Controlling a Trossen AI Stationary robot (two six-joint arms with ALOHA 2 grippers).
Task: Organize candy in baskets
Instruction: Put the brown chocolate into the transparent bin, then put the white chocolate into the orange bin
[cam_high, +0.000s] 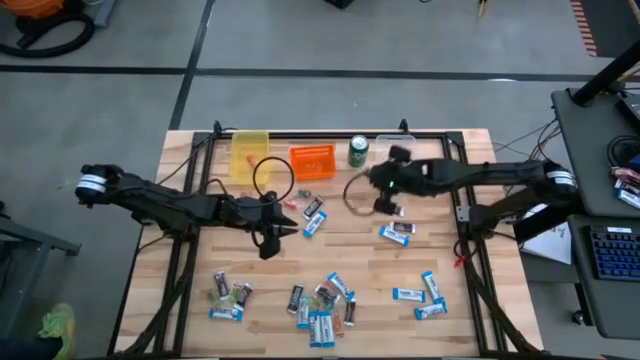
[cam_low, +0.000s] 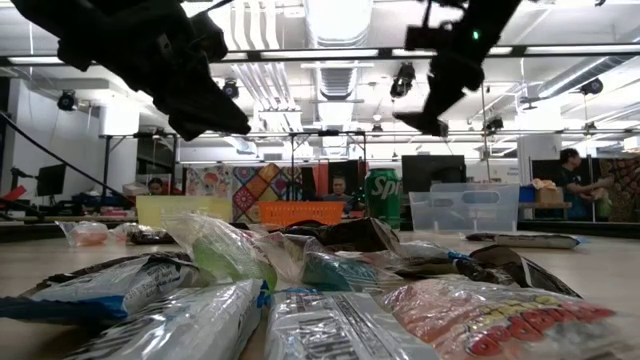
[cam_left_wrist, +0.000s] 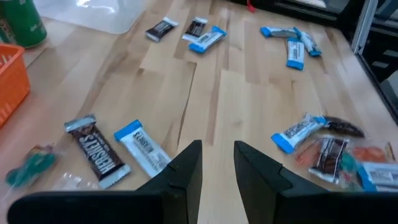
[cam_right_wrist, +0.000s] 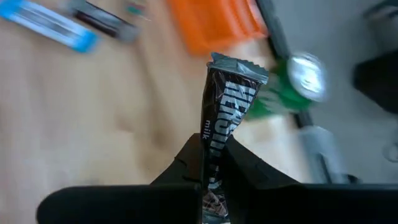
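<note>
Candy lies scattered on the wooden table: a pile of blue-and-white and dark bars (cam_high: 325, 300) near the front edge, and looser pieces (cam_high: 313, 215) around the middle. The yellow basket (cam_high: 250, 155), orange basket (cam_high: 312, 162) and clear basket (cam_high: 395, 148) stand along the far edge. My left gripper (cam_high: 275, 232) (cam_left_wrist: 217, 163) is open and hovers over bare wood beside a dark bar (cam_left_wrist: 96, 149) and a blue-and-white bar (cam_left_wrist: 142, 149). My right gripper (cam_high: 386, 203) (cam_right_wrist: 212, 163) is shut on a dark brown mini bar (cam_right_wrist: 230, 106), up in the air near the orange basket (cam_right_wrist: 217, 25). My right gripper pinches the dark brown mini bar between its two fingers at the bar's lower end (cam_right_wrist: 214, 140). The rest of the wrapper sticks out past the fingertips, its crimped free end (cam_right_wrist: 239, 67) farthest out. The bar is lifted clear of the table.
A green soda can (cam_high: 359, 150) stands between the orange and clear baskets, close to the right gripper. A black cable loop (cam_high: 272, 178) stands up off my left arm's wrist. More bars lie at the front left (cam_high: 228, 295) and front right (cam_high: 420, 295). People sit in the room beyond.
</note>
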